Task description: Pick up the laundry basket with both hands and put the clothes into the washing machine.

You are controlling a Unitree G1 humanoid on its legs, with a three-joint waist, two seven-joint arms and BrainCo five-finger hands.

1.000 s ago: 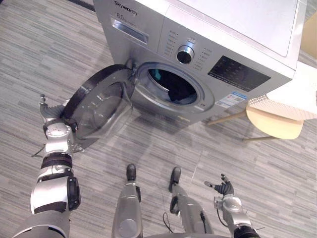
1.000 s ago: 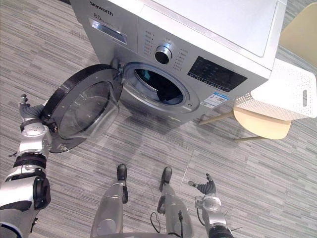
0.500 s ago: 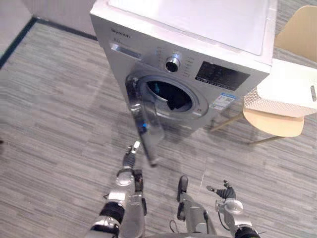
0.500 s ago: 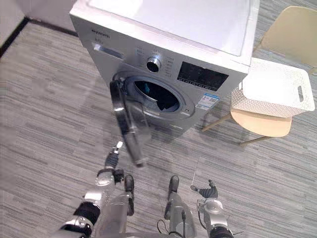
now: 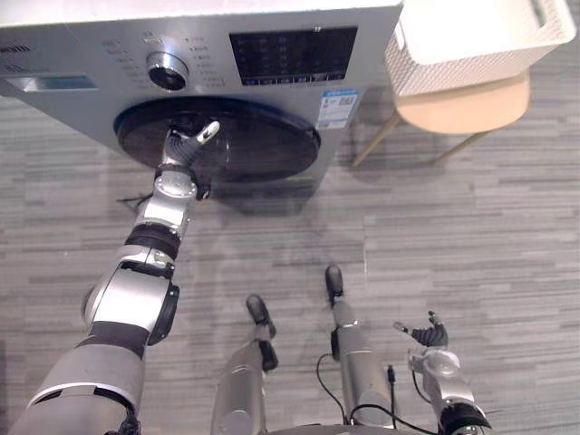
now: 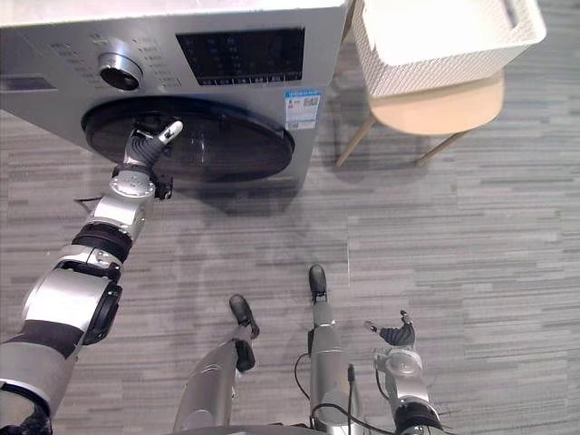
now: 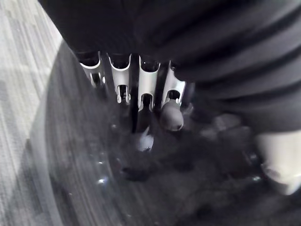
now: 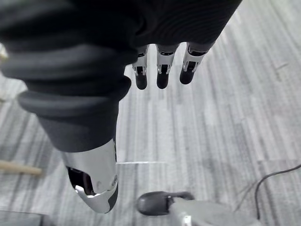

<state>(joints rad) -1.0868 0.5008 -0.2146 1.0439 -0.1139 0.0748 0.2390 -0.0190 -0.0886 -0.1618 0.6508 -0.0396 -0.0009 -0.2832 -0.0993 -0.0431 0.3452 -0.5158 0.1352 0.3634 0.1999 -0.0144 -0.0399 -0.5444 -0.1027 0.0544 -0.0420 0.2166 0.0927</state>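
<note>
1. Silver washing machine (image 5: 91,54) stands on the grey plank floor (image 5: 471,227), its dark round door (image 5: 263,145) shut against the front.
2. Left hand (image 5: 178,149) lies on the door near its left edge, fingers (image 7: 146,89) straight and side by side against the glass.
3. White perforated laundry basket (image 5: 471,41) sits on the seat of a pale wooden chair (image 5: 462,104), just beside the machine.
4. Right hand (image 5: 430,337) hangs low over the floor, well apart from the basket, fingers loosely spread, holding nothing.
</note>
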